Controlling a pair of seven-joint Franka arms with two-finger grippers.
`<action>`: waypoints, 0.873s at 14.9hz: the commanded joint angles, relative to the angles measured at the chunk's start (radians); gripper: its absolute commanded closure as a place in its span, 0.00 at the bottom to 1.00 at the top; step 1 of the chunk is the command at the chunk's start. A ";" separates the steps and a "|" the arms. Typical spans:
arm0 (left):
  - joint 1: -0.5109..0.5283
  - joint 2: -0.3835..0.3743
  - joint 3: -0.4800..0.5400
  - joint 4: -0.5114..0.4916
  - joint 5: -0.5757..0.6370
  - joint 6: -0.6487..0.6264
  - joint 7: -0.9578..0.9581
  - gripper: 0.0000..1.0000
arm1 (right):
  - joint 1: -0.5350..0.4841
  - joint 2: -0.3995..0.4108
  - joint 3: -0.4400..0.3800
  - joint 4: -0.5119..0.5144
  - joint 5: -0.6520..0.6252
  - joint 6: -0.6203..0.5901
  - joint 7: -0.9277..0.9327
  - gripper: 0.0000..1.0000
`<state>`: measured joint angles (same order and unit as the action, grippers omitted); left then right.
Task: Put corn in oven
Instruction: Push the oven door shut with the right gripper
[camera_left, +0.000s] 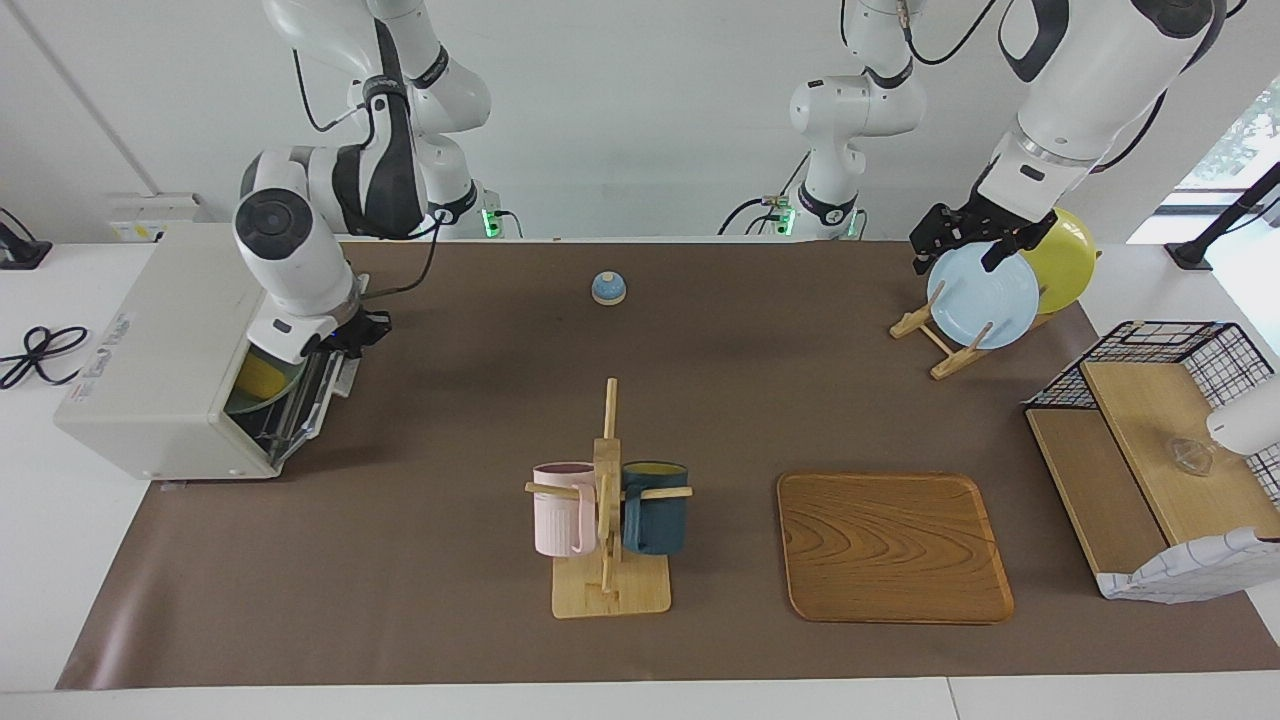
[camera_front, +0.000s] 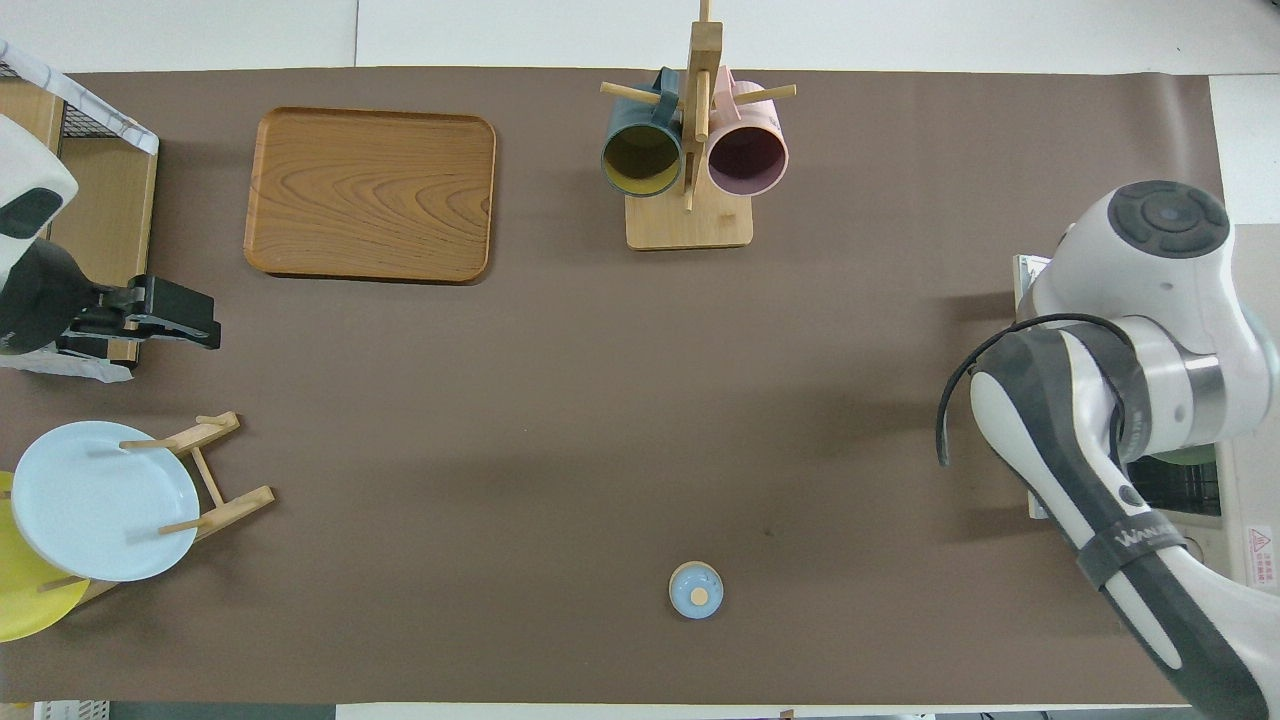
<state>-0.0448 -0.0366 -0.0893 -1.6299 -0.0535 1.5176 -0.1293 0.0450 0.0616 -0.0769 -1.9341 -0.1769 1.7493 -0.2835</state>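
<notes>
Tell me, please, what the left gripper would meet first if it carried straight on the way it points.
Most likely the brown table top: the left gripper hangs open over a bare stretch of it, though depth is hard to judge.

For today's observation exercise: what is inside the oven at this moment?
Inside the oven, through the half-open door, a slice of the yellow corn shows on a green plate. The door and the right gripper cover the rest.
</notes>
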 joint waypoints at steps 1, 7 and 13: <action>0.010 -0.008 -0.006 0.005 0.017 -0.017 0.002 0.00 | -0.071 0.027 -0.012 0.024 -0.043 0.024 -0.101 1.00; 0.010 -0.008 -0.006 0.005 0.017 -0.017 0.002 0.00 | -0.102 -0.016 -0.018 0.024 -0.039 -0.001 -0.183 1.00; 0.010 -0.008 -0.006 0.005 0.017 -0.017 0.002 0.00 | -0.089 -0.058 -0.001 0.139 -0.033 -0.145 -0.183 0.91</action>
<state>-0.0448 -0.0366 -0.0893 -1.6299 -0.0535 1.5176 -0.1293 -0.0405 0.0298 -0.0923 -1.8511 -0.1949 1.6728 -0.4437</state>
